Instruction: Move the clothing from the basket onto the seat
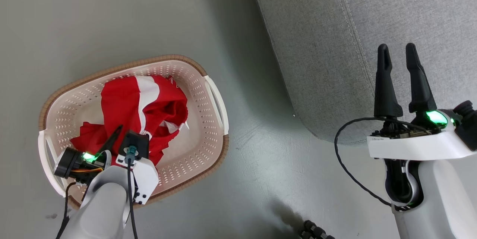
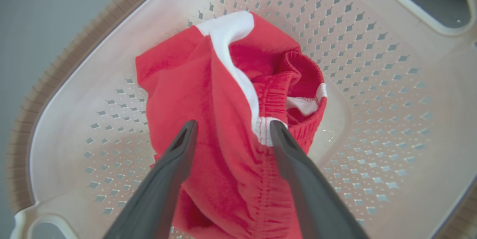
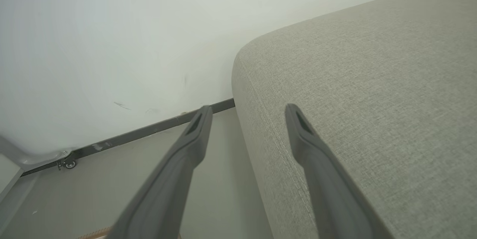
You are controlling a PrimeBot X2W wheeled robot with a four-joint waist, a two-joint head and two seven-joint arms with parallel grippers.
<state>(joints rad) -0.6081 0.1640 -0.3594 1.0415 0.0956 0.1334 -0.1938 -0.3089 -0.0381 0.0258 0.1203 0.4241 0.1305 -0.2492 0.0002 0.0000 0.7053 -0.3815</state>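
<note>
Red clothing: we see bright red fabric with white trim bunched in one heap inside the basket, directly under and ahead of our left gripper.
Basket: cream-white perforated plastic with a brown rim and white handles. It stands on the grey floor, its walls rise on every side of our left gripper, and it is well apart from our right gripper.
Left gripper: we hold it lowered into the basket with its two dark fingers spread wide. A raised fold of the red cloth with its white stripe lies between them. We cannot tell whether the tips press into the fabric, and nothing is pinched.
Right gripper: we hold it with the fingers spread wide and nothing between them, at the rounded edge of the seat. In the right wrist view one finger lies over the floor and the other over the upholstery.
Seat: light grey woven upholstery with a stitched seam, just beneath and ahead of our right gripper and far from our left one.
Wall: pale and plain, beyond the right gripper's fingertips, with a dark strip along its foot.
Cable: a black loop hanging beside the right gripper's wrist.
</note>
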